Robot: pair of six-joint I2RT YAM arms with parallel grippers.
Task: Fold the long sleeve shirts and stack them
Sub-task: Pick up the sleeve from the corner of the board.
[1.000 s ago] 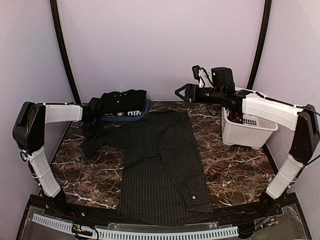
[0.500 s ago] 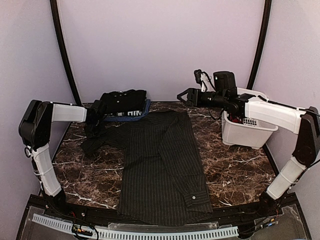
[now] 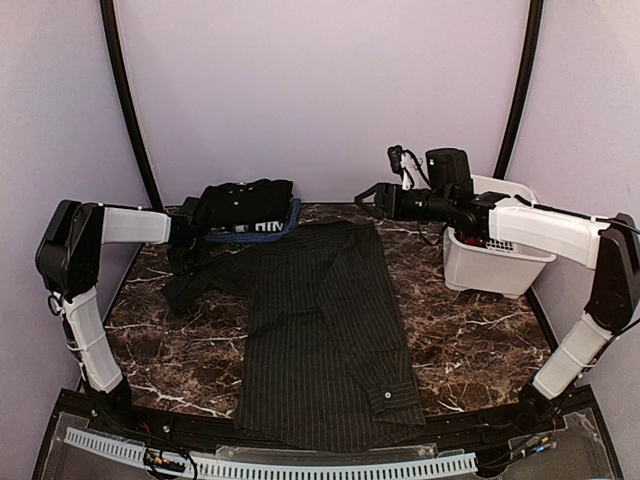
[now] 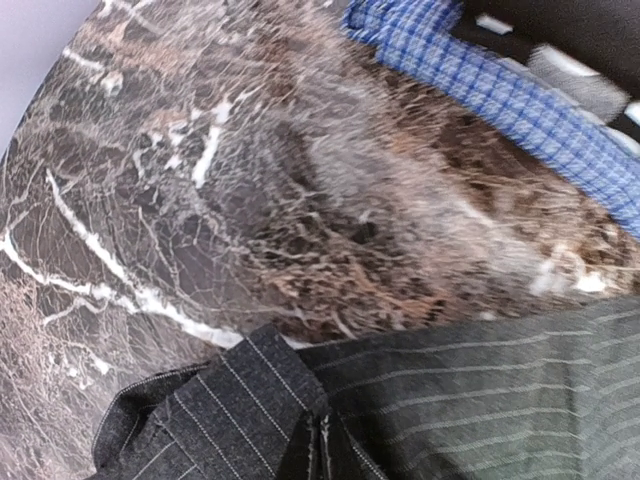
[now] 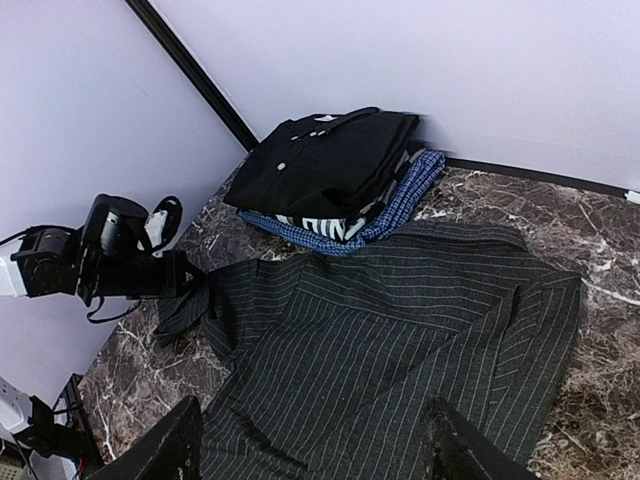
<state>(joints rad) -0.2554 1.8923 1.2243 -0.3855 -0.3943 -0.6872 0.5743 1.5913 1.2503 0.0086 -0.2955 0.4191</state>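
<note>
A large black pinstriped shirt point(image 3: 320, 320) lies spread over the middle of the marble table point(image 3: 470, 340), one buttoned cuff near the front edge. My left gripper point(image 3: 186, 252) is low at the shirt's far-left end, shut on a bunched fold of the pinstriped cloth point(image 4: 320, 440). At the back left lies a folded stack: a plain black shirt point(image 3: 245, 200) on a blue checked one point(image 3: 285, 222), with white lettering on dark cloth between them. My right gripper point(image 3: 365, 192) hovers open and empty above the shirt's back right corner point(image 5: 540, 300).
A white plastic basket point(image 3: 495, 265) stands at the back right under my right forearm. The purple walls close in the back and both sides. A perforated white rail point(image 3: 300, 465) runs along the front edge below the table.
My left gripper has shut on the pinstriped cloth at the shirt's left end. The right gripper has sunk slightly and drifted a little to the right, still open.
</note>
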